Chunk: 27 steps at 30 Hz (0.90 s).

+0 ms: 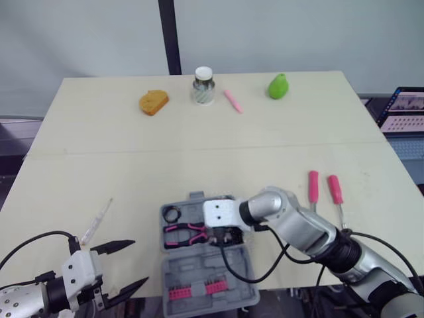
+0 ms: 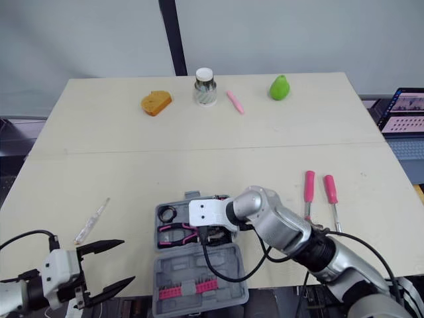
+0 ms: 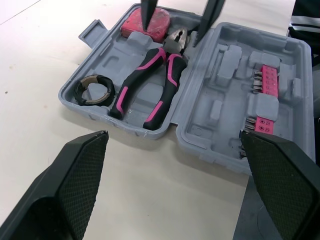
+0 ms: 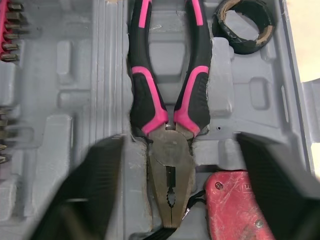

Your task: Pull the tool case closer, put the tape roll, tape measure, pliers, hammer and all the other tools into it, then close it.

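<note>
Pliers [image 4: 169,150] beside tape measure [image 4: 235,205] — right wrist view

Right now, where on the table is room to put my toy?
The wide middle of the table is bare, between the far jar and pear and the tool case. Crowded: the case, under the right gripper, and by the pink-handled tools.
</note>
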Motion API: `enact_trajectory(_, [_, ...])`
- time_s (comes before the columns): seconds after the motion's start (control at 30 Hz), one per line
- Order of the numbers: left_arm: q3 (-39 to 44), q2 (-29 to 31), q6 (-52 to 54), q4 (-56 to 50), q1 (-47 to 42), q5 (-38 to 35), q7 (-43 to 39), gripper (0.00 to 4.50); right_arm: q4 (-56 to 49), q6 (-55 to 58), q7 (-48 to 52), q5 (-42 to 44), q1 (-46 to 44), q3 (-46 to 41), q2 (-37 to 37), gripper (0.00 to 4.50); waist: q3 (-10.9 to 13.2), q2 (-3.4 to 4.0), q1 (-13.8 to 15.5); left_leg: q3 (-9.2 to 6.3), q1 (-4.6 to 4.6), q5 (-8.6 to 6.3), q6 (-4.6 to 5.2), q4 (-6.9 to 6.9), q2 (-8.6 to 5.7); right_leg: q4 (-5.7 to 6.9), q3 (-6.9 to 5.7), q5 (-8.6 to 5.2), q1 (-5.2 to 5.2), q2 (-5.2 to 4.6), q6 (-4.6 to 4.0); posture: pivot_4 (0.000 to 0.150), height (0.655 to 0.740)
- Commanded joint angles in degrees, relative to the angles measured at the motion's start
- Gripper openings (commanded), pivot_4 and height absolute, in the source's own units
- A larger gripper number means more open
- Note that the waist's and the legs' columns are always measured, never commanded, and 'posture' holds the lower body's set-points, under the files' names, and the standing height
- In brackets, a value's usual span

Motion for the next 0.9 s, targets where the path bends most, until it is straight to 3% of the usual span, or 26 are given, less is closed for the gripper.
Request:
enact_trajectory(0.03, [-0.3, 0.2, -0.7, -0.2, -0.6, 0.1, 0.5, 4.5, -2.7, -0.8, -0.5, 3.3, -0.4, -4.9, 1.7, 4.41, 0.0, 0.0, 0.0, 0.0, 0.0, 0.0, 0.0, 0.0, 0.0, 0.0, 0.0, 0.0, 0.01, 0.0, 0.0, 0.15, 0.74])
enact_trajectory(0.1, [-0.7, 0.1, -0.7, -0.1, -1.1, 0.3, 0.7, 4.5, -1.1, -3.0, -2.8, 5.8, 0.5, -8.2, 5.2, 4.41, 0.0, 0.0, 0.0, 0.0, 0.0, 0.0, 0.0, 0.0, 0.0, 0.0, 0.0, 0.0, 0.01, 0.0, 0.0, 0.15, 0.74])
enact_trajectory(0.2, [-0.9, 0.2, -0.8, 0.1, -1.5, 0.3, 0.8, 4.5, 1.0, -5.4, -5.1, 9.1, 2.5, -11.8, 10.0, 3.61, 0.0, 0.0, -0.2, 0.01, 0.01, -0.01, -0.02, -0.03, 0.02, 0.03, 0.0, 0.0, -0.01, 0.02, 0.0, 0.15, 0.74])
enact_trajectory(0.47, [-1.0, 0.1, -1.2, 0.2, -1.7, 0.5, 1.2, 4.5, 11.8, -18.0, -7.3, 8.4, 9.4, -10.1, 13.8, 0.02, -0.1, -0.09, 0.0, 0.05, 0.03, -0.02, 0.02, 0.02, -0.03, 0.06, 0.03, 0.0, 0.02, 0.01, 0.0, 0.15, 0.74])
enact_trajectory(0.9, [-1.7, -0.7, -1.8, -0.7, -0.8, 0.9, 2.0, 4.5, 18.0, -22.9, -6.8, 5.3, 9.5, -8.0, 14.8, 0.02, -0.1, -0.08, -0.4, 0.05, 0.04, -0.04, -0.01, 0.01, 0.05, 0.1, 0.03, -0.02, -0.01, 0.07, -0.03, 0.15, 0.74])
